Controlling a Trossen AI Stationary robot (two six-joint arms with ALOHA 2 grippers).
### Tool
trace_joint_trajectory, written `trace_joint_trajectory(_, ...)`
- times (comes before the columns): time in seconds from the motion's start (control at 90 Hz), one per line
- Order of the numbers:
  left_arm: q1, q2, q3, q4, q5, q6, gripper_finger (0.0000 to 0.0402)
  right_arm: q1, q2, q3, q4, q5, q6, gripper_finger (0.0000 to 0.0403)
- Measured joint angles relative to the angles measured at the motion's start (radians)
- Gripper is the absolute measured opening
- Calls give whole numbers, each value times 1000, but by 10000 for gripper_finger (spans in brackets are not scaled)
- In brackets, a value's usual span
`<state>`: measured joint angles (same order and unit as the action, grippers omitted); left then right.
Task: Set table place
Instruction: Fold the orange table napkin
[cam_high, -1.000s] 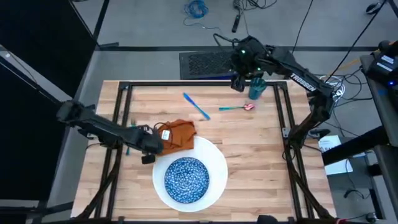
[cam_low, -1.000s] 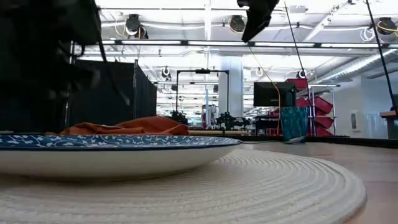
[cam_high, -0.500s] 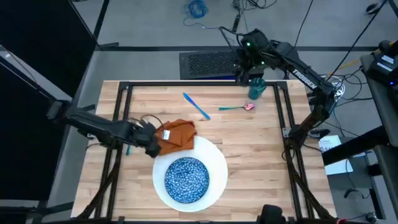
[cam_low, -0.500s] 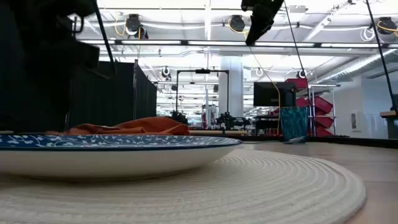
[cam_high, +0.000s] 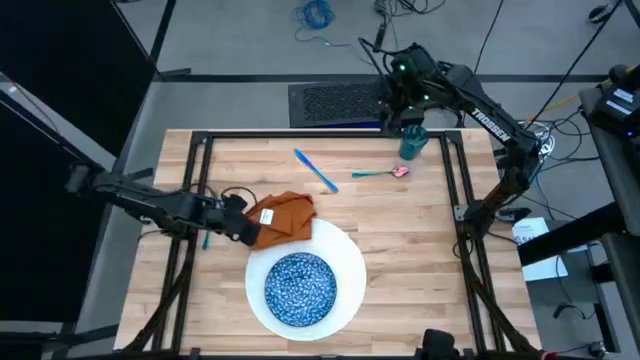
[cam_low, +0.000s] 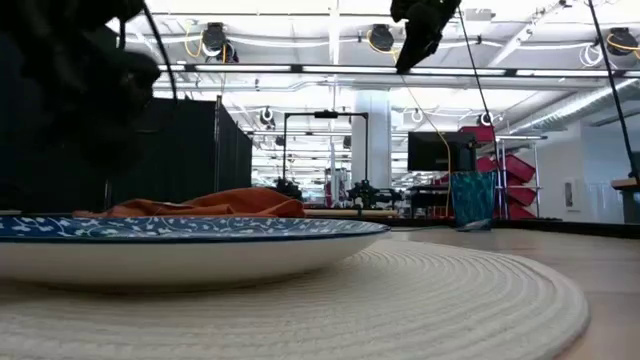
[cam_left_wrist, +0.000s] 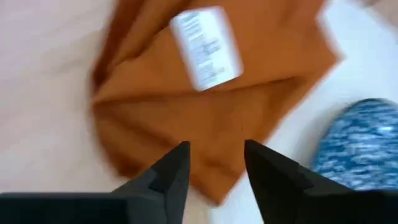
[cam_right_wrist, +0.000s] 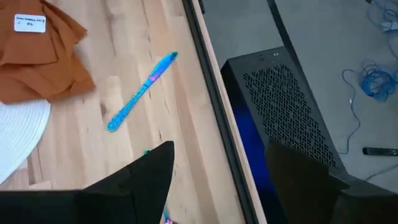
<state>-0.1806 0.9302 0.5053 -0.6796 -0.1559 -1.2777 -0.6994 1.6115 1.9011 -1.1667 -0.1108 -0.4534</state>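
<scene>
A large white round placemat (cam_high: 345, 262) holding a blue speckled plate (cam_high: 300, 284) lies near the table's front edge. The crumpled orange napkin (cam_high: 287, 214) rests on the wood, its near corner lapping the placemat's far-left rim. My left gripper (cam_high: 243, 222) stands open at the napkin's left side, fingers over the cloth (cam_left_wrist: 211, 106). A light-blue knife (cam_high: 315, 170) and a spoon (cam_high: 378, 173) lie on the far half. The teal cup (cam_high: 412, 142) stands upright at the far right edge. My right gripper (cam_high: 405, 95) hangs open above and beyond the cup. My left gripper comes at the napkin's left part (cam_left_wrist: 214, 149) slanting down from the table's left, fingers apart over the cloth. I cannot tell whether the fingertips touch it. The napkin lies slack on the table.
A teal utensil (cam_high: 205, 240) lies partly under my left arm. A black rail frame (cam_high: 455, 180) borders the tabletop. A black perforated box (cam_right_wrist: 292, 106) stands on the floor beyond the far edge. Bare wood shows right of the placemat.
My left gripper has gone a little toward the far edge, from beside the placemat's rim to the napkin's left side, while its arm drew back toward the left. My right gripper has shifted a little to the right.
</scene>
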Motion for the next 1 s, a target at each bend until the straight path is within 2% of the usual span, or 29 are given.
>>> trace_joint_trajectory(0.244, 12, -6, 0, -20, -27, 23, 178, 0, 0, 0, 5, 1, -2, 238)
trace_joint_trajectory(0.478, 99, 41, -16, -165, -46, 26, 200, 0, 0, 0, -3, 1, 1, 238)
trace_joint_trajectory(0.567, 132, 60, -23, -139, -36, 42, 210, 0, 0, 0, -6, 1, 3, 238)
trace_joint_trajectory(0.744, 175, 65, -23, 17, 29, 136, 228, 0, 0, 0, -6, 1, 3, 238)
trace_joint_trajectory(1.0, 202, 71, -23, -47, 11, 168, 231, 0, 0, 0, -13, 1, 4, 238)
